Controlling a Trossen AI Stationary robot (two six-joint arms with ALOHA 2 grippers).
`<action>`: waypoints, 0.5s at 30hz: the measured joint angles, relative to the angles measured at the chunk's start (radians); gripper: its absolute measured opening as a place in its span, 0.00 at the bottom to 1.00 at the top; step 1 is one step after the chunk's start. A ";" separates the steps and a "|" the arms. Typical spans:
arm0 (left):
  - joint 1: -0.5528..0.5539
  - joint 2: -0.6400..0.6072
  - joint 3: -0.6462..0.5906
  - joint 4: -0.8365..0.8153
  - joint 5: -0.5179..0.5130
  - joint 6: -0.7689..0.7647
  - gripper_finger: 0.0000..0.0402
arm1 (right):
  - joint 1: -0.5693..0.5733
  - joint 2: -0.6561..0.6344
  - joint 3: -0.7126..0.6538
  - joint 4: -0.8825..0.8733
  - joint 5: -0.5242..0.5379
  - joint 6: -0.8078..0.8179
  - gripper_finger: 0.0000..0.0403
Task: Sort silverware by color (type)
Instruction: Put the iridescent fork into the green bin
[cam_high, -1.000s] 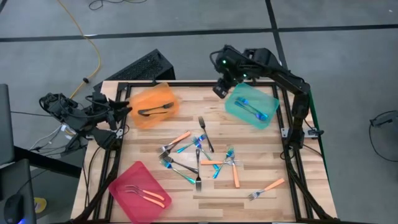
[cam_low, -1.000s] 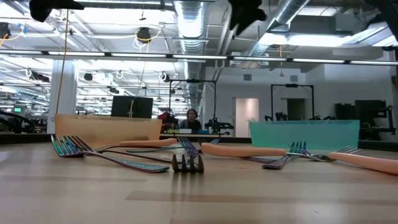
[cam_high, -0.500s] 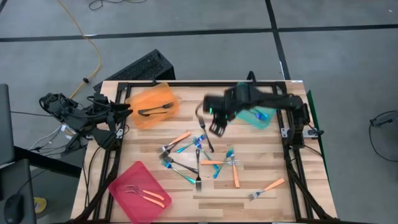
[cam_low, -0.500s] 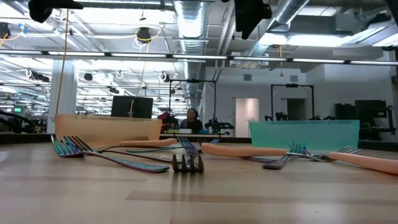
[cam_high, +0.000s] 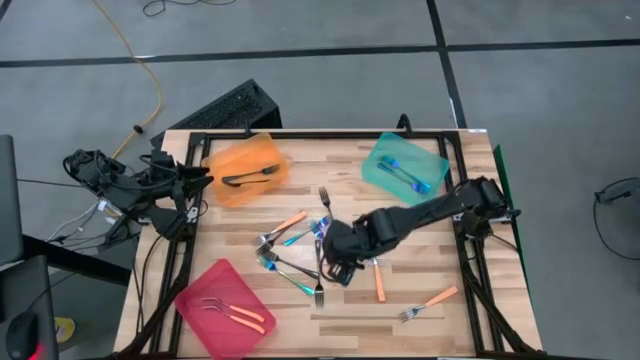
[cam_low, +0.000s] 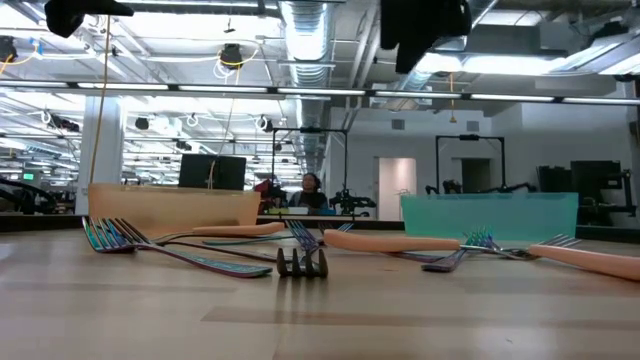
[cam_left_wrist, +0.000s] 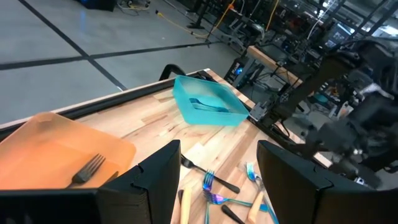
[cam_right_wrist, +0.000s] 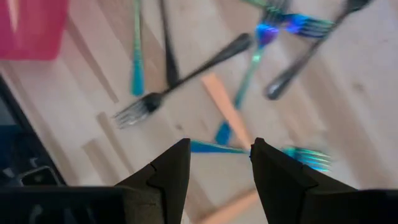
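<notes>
Many forks (cam_high: 300, 250) with orange, blue or dark handles lie loosely heaped on the middle of the wooden table (cam_high: 480, 330). My right gripper (cam_high: 338, 262) hangs open above this heap, pointing steeply down and touching nothing. In the right wrist view its fingers (cam_right_wrist: 180, 168) frame a blue-handled fork (cam_right_wrist: 214, 148) and an orange handle (cam_right_wrist: 225, 111) lying below. My left gripper (cam_left_wrist: 217, 180) waits open at the table's left edge, high up.
An orange tray (cam_high: 248, 170) with two dark forks stands far left. A teal tray (cam_high: 403, 168) with blue forks is far right, and a pink tray (cam_high: 222, 308) with orange forks near left. A single orange fork (cam_high: 428, 303) lies near right.
My right gripper has swung from above the teal tray toward the table's middle and near side. It has sunk lower over the heap of forks, and its fingers have stayed open. No fork has moved.
</notes>
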 joint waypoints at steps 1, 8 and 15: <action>0.000 0.000 0.000 0.000 0.000 0.000 0.49 | 0.005 0.000 -0.025 0.039 0.000 0.005 0.47; 0.000 0.000 0.000 -0.002 0.007 0.000 0.49 | 0.010 0.001 -0.174 0.247 0.000 0.039 0.47; 0.000 0.000 -0.015 -0.029 0.002 -0.001 0.49 | -0.015 0.001 -0.279 0.424 0.002 -0.004 0.47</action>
